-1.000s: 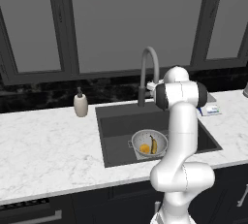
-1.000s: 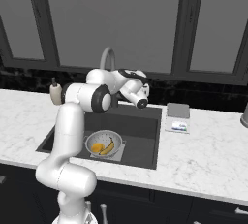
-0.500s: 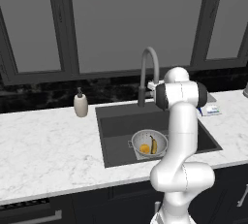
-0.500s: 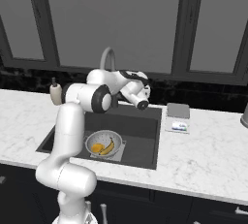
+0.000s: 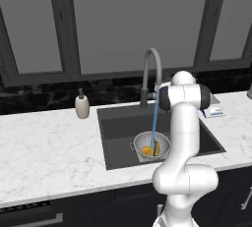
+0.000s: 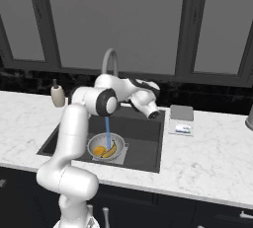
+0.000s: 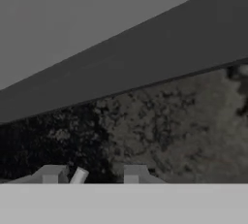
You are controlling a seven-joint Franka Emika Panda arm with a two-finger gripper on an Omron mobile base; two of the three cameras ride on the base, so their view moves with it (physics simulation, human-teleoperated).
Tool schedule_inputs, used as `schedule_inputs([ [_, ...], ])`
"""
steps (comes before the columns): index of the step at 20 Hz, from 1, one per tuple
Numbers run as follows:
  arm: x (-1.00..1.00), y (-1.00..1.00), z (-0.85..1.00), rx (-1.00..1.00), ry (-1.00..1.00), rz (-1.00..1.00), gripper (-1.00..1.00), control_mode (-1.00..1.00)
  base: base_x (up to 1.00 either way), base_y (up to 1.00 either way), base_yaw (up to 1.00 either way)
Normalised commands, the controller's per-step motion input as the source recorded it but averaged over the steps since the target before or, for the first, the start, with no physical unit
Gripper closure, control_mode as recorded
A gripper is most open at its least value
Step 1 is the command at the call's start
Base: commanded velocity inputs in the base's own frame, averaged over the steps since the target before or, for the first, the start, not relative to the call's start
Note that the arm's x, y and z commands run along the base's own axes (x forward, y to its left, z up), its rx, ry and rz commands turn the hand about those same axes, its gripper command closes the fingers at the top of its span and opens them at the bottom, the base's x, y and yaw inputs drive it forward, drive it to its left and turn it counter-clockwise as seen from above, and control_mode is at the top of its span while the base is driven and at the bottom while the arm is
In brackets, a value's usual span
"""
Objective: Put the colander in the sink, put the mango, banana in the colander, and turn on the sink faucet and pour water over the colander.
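The silver colander (image 5: 151, 145) (image 6: 106, 147) stands in the dark sink (image 5: 118, 127) (image 6: 143, 133). In it lie the orange-yellow mango (image 5: 147, 150) (image 6: 99, 150) and the banana (image 5: 156, 148) (image 6: 112, 150) side by side. From the spout of the tall grey sink faucet (image 5: 152, 71) (image 6: 109, 61) a blue stream of water (image 5: 154, 118) (image 6: 107, 132) falls into the colander. My gripper (image 6: 153, 115) (image 7: 92, 174) hangs above the sink's right part, to the right of the faucet, pointing at the dark back wall. Its fingertips (image 7: 53, 173) stand apart with the faucet's lever between them.
A beige soap dispenser (image 5: 82, 106) (image 6: 58, 95) stands on the white marble counter (image 5: 44, 152) left of the sink. A small grey flat device (image 6: 181, 118) (image 5: 214, 111) lies on the counter to the sink's right. Dark windows rise behind the backsplash.
Water now runs from the faucet into the colander; no stream showed before. My gripper has drifted slightly down and to the right, away from the faucet.
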Motion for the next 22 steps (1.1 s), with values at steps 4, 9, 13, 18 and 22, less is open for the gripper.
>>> schedule_inputs([
  [4,0.3,-0.87,-0.51,0.02,0.12,-0.07,1.0,-1.0,0.0,0.0,0.0],
  [9,0.23,-0.52,-0.29,0.0,0.16,-0.11,1.0,-1.0,0.0,0.0,0.0],
  [13,-0.07,-0.1,0.04,0.0,0.17,-0.16,1.0,-1.0,0.0,0.0,0.0],
  [18,-0.29,0.0,0.3,-0.05,0.24,-0.28,1.0,-1.0,0.0,0.0,0.0],
  [22,-0.31,0.0,0.29,-0.17,0.27,-0.42,1.0,-1.0,0.0,0.0,0.0],
])
